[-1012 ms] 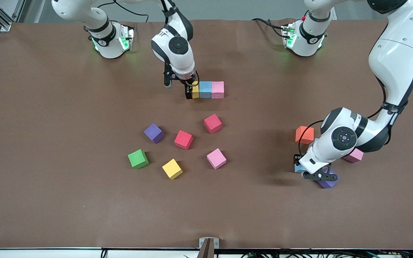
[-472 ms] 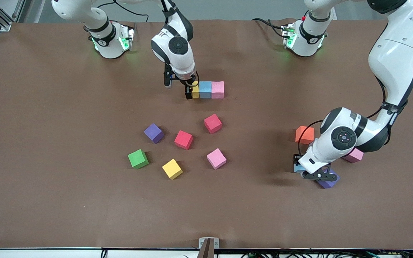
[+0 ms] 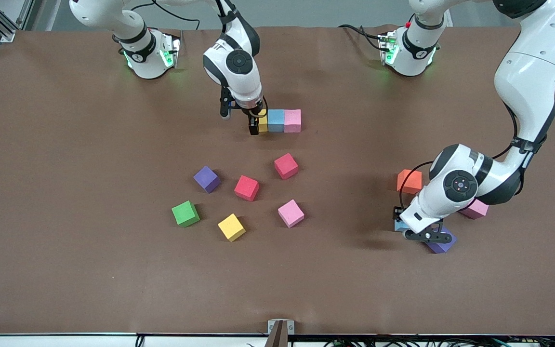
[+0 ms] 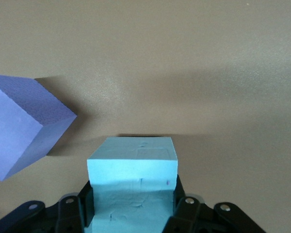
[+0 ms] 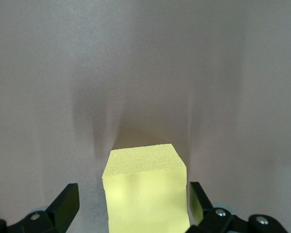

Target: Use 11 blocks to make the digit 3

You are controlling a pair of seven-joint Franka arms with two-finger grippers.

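Right gripper [image 3: 257, 123] is sitting low at the table [image 3: 65, 193] with its fingers [image 5: 65, 204] spread apart, straddling a yellow block [image 3: 262, 121] without squeezing it. That yellow block is touching a light blue block [image 3: 276, 120], which is touching a pink block [image 3: 292, 120], the three making one short bar near the robots' bases.

Left gripper [image 3: 415, 230] is clamping a second light blue block [image 4: 133, 179] toward the left arm's end of the table, just beside a purple block [image 3: 442, 244]. A pink block [image 3: 476, 209] and an orange cube [image 3: 409, 181] are lying close by.

Loose blocks are sitting mid-table, apart from each other: purple [image 3: 206, 179], red [image 3: 246, 187], red [image 3: 285, 166], pink [image 3: 290, 213], yellow [image 3: 231, 227], and a green cube [image 3: 185, 213].
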